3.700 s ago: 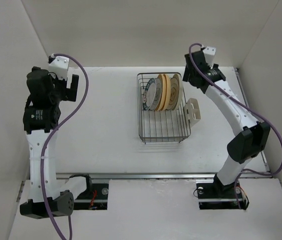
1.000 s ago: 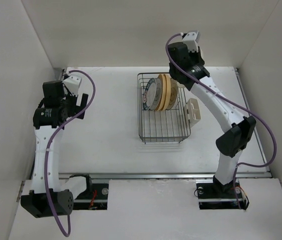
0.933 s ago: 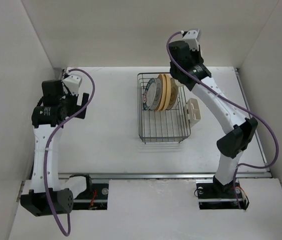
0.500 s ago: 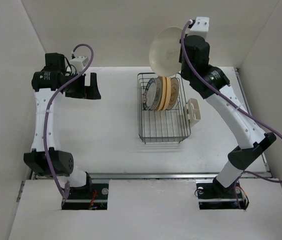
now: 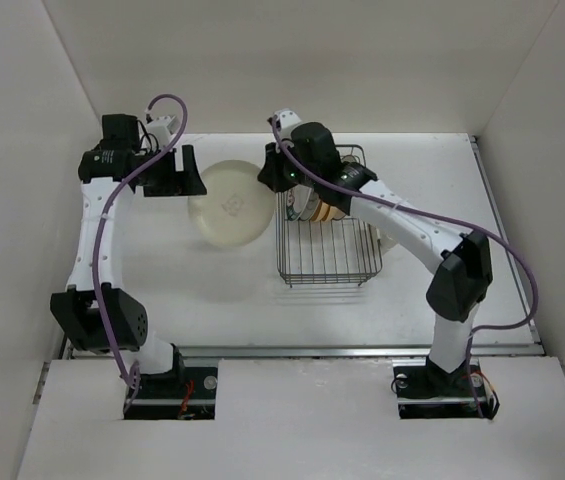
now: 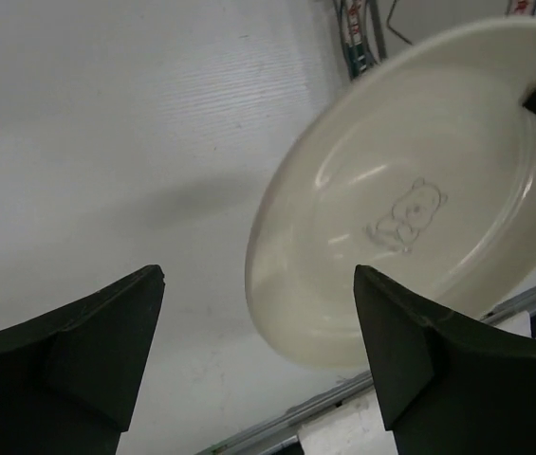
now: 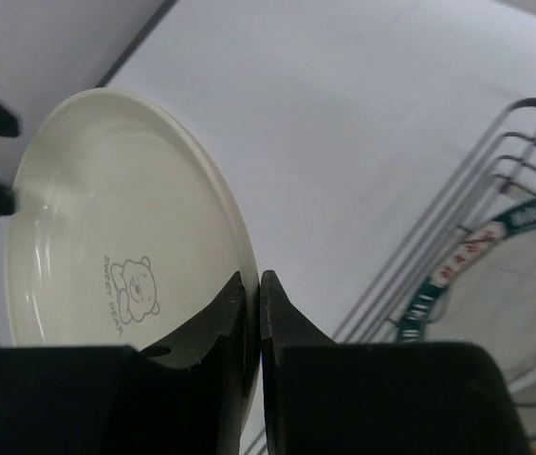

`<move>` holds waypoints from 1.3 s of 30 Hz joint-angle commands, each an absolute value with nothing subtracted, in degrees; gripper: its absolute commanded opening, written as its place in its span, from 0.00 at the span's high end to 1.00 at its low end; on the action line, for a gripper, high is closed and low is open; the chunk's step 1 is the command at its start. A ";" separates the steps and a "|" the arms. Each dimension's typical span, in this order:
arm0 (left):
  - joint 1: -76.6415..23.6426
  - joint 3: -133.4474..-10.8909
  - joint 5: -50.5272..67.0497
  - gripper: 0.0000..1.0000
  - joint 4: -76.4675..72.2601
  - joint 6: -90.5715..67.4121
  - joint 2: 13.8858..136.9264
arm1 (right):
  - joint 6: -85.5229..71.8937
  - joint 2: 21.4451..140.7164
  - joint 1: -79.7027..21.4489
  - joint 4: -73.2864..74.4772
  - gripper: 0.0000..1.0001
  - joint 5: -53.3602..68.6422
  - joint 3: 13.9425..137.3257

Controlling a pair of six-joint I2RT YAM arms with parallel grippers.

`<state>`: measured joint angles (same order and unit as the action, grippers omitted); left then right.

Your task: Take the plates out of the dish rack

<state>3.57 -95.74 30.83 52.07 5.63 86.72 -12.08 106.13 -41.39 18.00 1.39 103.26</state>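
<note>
The right hand (image 7: 253, 284) is pinching the cream plate (image 5: 227, 205) by its rim, holding it over the bench (image 5: 212, 290) just left of the rack (image 5: 327, 260). The left hand (image 6: 258, 277) is gaping wide beside it. Other plates (image 5: 314, 205) are standing at the rack's far end.

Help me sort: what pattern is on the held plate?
The plate is cream with a faint bear drawing; right wrist view.

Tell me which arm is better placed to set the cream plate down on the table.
Right, I'd judge. The right gripper is shut on the rim of the cream plate, which is out of the dish rack and over the table. The left gripper is open and grips nothing.
</note>
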 commanded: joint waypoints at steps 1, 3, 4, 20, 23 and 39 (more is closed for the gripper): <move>3.52 -93.09 26.64 0.24 49.39 5.98 87.44 | -15.12 105.81 -42.01 7.92 1.00 15.79 104.59; 3.52 -92.21 25.49 0.33 49.39 5.98 88.23 | -15.64 107.66 -42.01 7.91 1.00 17.92 104.59; 3.52 -92.20 25.49 0.37 49.39 6.50 89.29 | -15.64 108.19 -42.01 7.91 1.00 19.41 105.20; 10.19 -92.64 24.87 1.00 54.23 7.21 92.72 | -15.64 115.21 -42.01 16.87 0.62 8.98 114.78; 10.20 -91.23 23.82 1.00 52.92 7.21 93.87 | -14.94 116.98 -42.01 22.13 0.20 4.15 120.05; 11.25 -93.77 17.41 1.00 42.10 2.55 113.45 | -28.20 105.57 -32.80 46.23 0.37 -38.00 116.24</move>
<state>10.98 -90.37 18.55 43.16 4.03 112.31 -22.13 109.30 -36.51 38.85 -32.36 119.83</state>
